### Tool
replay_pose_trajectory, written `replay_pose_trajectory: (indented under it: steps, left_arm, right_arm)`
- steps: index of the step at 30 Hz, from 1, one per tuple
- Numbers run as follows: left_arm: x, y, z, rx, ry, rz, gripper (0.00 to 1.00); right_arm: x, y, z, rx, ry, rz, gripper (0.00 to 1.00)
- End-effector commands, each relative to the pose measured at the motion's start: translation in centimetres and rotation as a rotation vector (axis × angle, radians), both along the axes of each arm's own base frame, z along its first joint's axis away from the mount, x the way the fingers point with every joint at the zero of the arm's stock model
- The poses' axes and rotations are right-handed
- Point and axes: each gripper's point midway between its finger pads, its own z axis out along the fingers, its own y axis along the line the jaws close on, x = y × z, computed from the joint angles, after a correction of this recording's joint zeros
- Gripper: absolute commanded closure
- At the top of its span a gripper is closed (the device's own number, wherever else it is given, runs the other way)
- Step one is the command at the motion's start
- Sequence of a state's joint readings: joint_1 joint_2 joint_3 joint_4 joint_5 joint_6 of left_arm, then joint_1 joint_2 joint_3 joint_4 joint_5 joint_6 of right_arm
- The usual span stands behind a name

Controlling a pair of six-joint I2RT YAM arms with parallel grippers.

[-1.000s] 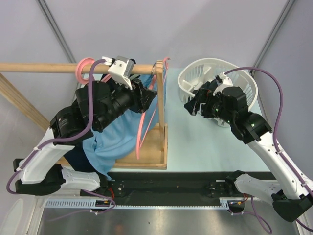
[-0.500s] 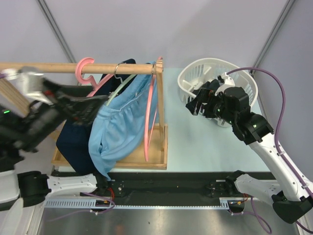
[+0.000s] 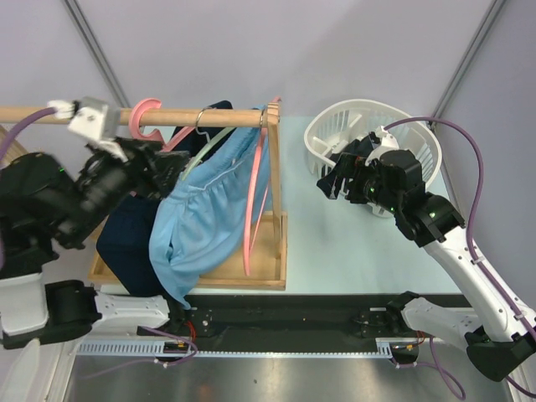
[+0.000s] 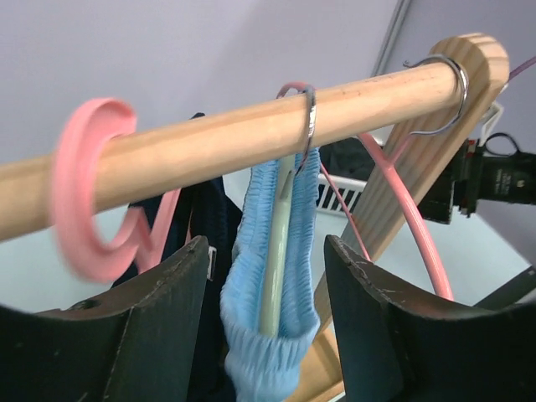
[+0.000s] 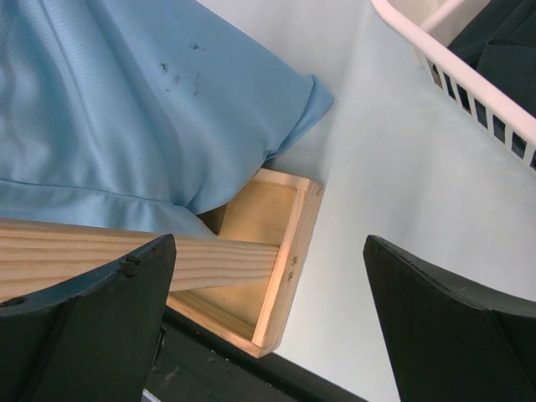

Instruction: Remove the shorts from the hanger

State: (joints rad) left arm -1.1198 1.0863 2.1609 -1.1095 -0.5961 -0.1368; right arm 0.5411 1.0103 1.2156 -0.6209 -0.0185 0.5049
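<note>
Pale counter (image 3: 352, 243) with wooden rack (image 3: 280, 251); open strip between rack and white basket (image 3: 322, 134).
Light blue shorts (image 3: 201, 218) hang from the rod (image 4: 209, 138) on a pale hanger (image 4: 276, 243), waistband bunched, legs straight down toward the rack base; navy shorts (image 3: 126, 243) to their left. Left jaws apart, flanking the blue waistband, contact unclear. Right jaws wide apart, empty, above the open strip.

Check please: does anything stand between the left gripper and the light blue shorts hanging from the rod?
Nothing visible does. In the left wrist view the light blue shorts appear directly between the open fingers of the left gripper, below the wooden rod, uncovered.
</note>
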Motion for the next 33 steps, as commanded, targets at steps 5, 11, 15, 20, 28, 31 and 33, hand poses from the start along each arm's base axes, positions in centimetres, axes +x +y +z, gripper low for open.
replay_pose_trajectory:
  steps: [5, 11, 15, 20, 28, 31, 33]
  left_arm:
    - [3.4, -1.1, -2.5, 0.184, 0.060, 0.082, 0.40]
    - [3.7, -2.5, -2.8, 0.167, 0.050, 0.021, 0.43]
    - [3.8, -3.1, -2.8, 0.155, 0.049, 0.004, 0.49]
    - [3.8, -3.9, -3.5, 0.171, 0.070, -0.025, 0.56]
    - [4.3, -4.5, -4.1, 0.190, 0.090, -0.022, 0.54]
    - [4.5, -4.9, -4.5, 0.194, 0.100, -0.028, 0.55]
    - [4.5, -5.1, -4.6, 0.195, 0.104, -0.034, 0.56]
  right_arm:
    - [-0.1, 0.2, 1.1, 0.033, -0.028, 0.006, 0.00]
    - [-0.2, 0.0, 1.1, 0.025, -0.031, 0.005, 0.00]
    - [-0.1, 0.1, 0.9, 0.022, -0.026, 0.005, 0.00]
    - [0.0, 0.2, 0.8, 0.019, -0.024, 0.007, 0.00]
    - [-0.3, 0.0, 1.0, 0.023, -0.029, 0.008, 0.00]
    - [-0.4, 0.0, 1.2, 0.025, -0.035, 0.009, 0.00]
    - [-0.4, -0.1, 1.3, 0.025, -0.038, 0.009, 0.00]
